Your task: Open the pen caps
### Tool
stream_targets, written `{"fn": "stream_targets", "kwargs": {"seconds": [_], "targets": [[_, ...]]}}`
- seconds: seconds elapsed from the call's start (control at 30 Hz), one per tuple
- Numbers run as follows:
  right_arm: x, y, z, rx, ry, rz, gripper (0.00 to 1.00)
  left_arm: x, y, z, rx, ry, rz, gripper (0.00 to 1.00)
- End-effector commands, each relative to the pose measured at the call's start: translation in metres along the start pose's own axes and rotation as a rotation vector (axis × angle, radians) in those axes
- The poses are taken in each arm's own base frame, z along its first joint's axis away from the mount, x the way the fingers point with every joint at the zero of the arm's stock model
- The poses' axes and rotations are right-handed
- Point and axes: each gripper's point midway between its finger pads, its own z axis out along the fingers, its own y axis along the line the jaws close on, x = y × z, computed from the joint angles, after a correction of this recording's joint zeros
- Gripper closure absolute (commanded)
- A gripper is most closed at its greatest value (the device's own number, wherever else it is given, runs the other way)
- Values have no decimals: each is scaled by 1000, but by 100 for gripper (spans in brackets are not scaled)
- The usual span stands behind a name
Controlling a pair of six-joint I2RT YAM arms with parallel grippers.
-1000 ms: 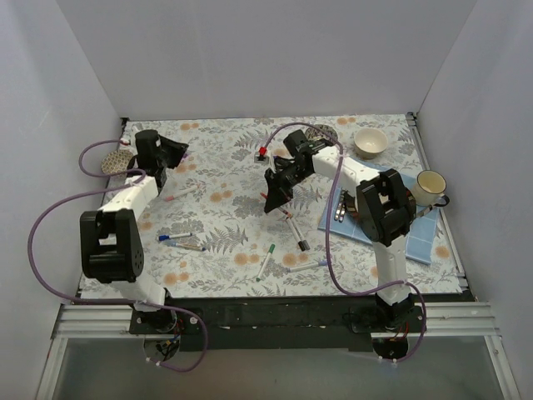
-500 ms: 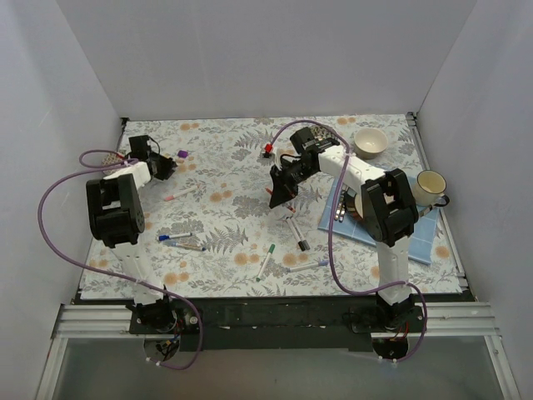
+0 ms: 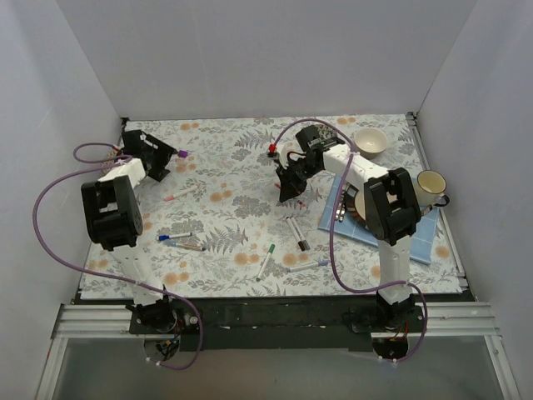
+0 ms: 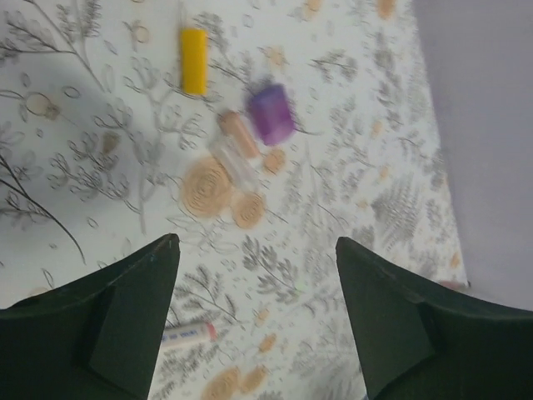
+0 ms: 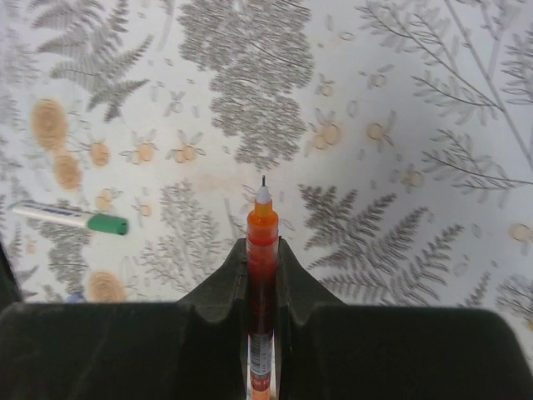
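On the flowered cloth (image 3: 233,171) the left arm (image 3: 125,177) has swung to the far left corner. The left claw (image 4: 256,243), pinched together a moment ago, now stands apart, and the purple cap (image 4: 271,114) lies dropped near a yellow cap (image 4: 193,61). That one looks done. The right claw (image 5: 262,250) is clamped on an uncapped orange pen (image 5: 261,221). A blue mat (image 3: 425,240), bowl (image 3: 371,142) and mug (image 3: 430,185) sit far right. Near the front, a green pen (image 3: 266,261) and a blue pen (image 3: 175,237) look capped and unobstructed.

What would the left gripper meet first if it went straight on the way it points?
Likely the floral tablecloth, just short of a pale cap and the purple cap; the left gripper is open and depth is unclear.
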Motion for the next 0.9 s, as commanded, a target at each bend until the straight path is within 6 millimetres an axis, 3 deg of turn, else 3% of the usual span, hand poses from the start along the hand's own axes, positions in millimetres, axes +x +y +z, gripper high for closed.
{"fn": "stream_targets", "kwargs": {"seconds": [0.0,0.1,0.17,0.2,0.3,0.33,0.37,0.5,0.67,0.87], "targets": [[-19,-42,-25,252,20,-126,99,5,-83,-99,383,12,167,20],[-15,-65,-26,359,90,-144,99,21,-114,-150,587,17,268,2],[-9,-77,-25,412,144,-164,98,46,-111,-170,639,68,309,2],[-8,-78,-22,421,160,-177,97,50,-118,-193,683,41,359,2],[-2,-89,-16,473,234,-211,92,78,-97,-206,683,54,406,2],[-4,-96,-18,504,252,-222,90,82,-98,-224,712,25,438,2],[1,-101,-12,506,278,-219,89,94,-81,-221,675,43,436,2],[0,-113,-7,544,313,-230,85,114,-53,-236,628,2,508,2],[-6,-136,-13,660,347,-243,75,129,-36,-255,599,-55,583,2],[-16,-142,-23,712,342,-254,61,131,-32,-258,574,-93,599,2]]}}
